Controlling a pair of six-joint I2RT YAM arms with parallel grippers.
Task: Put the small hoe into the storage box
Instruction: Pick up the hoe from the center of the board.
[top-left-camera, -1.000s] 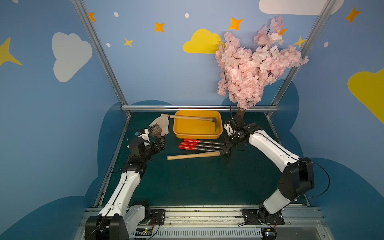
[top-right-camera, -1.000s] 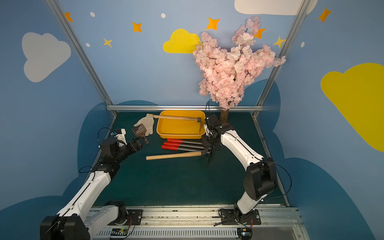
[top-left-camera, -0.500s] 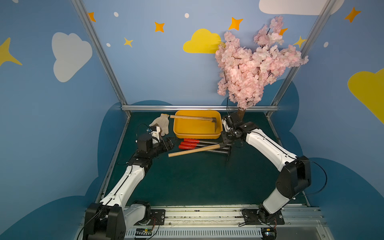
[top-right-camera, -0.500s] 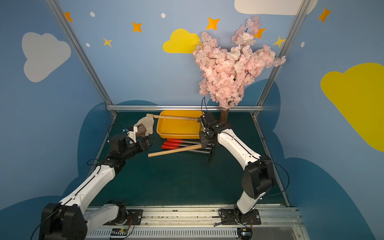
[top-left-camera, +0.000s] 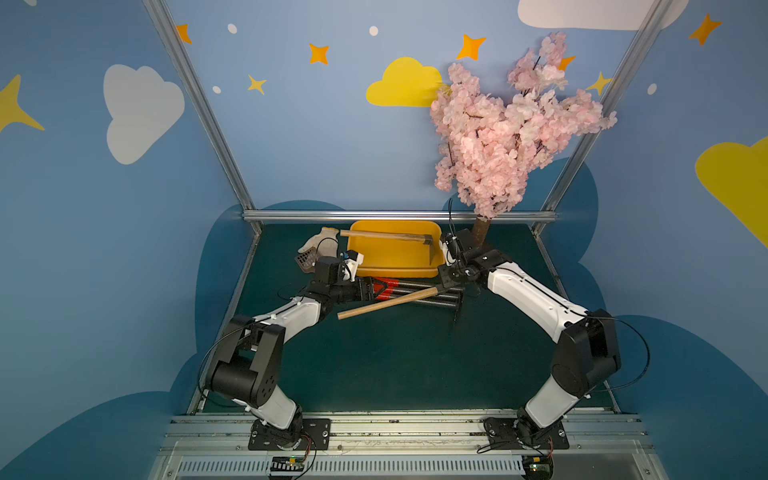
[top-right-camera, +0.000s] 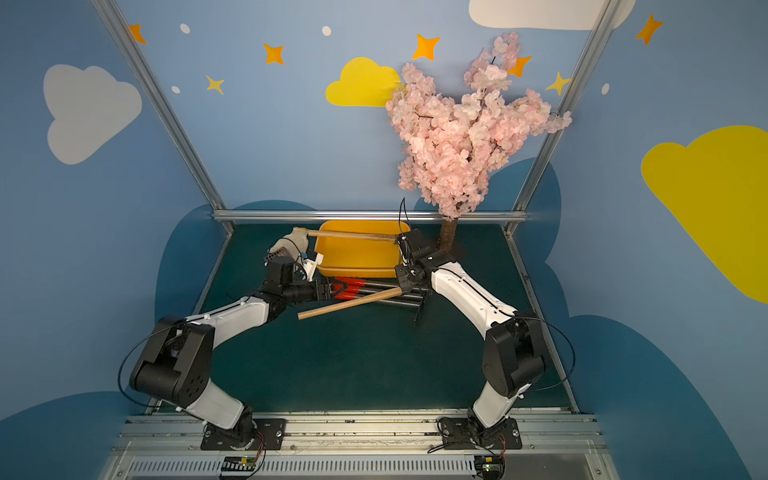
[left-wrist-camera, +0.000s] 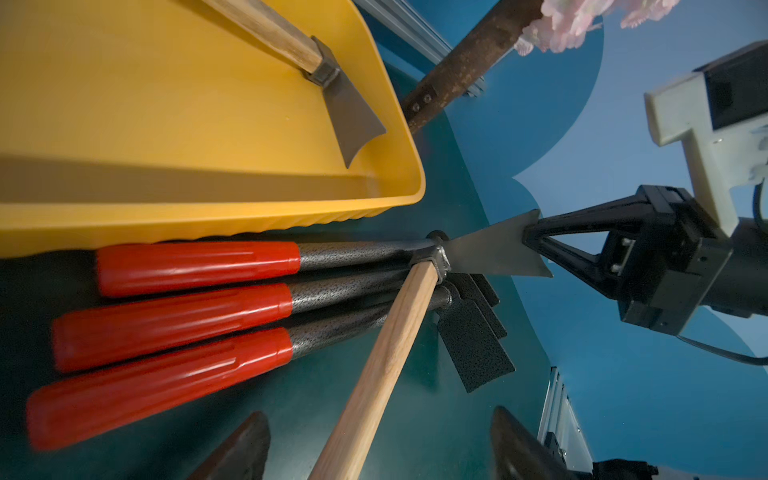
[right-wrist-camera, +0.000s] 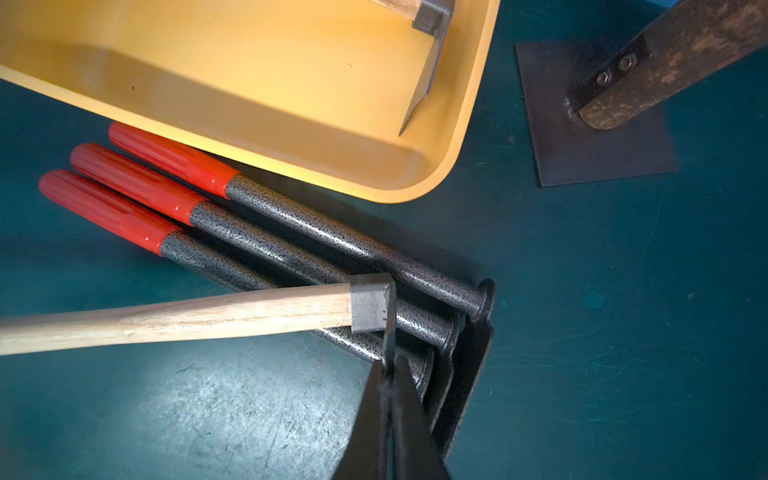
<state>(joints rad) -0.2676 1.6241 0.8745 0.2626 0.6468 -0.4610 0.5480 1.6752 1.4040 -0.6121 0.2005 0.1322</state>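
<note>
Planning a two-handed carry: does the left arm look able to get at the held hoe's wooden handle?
Probably yes: the left hand is open, and the small hoe's handle seems to run between its fingers.

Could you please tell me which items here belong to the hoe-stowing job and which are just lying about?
Job in hand:
- small hoe, pinched by its blade in the right tool
- storage box

Lying about:
- three red-handled tools
- another hoe, already in the box
- white glove
- blossom tree
</note>
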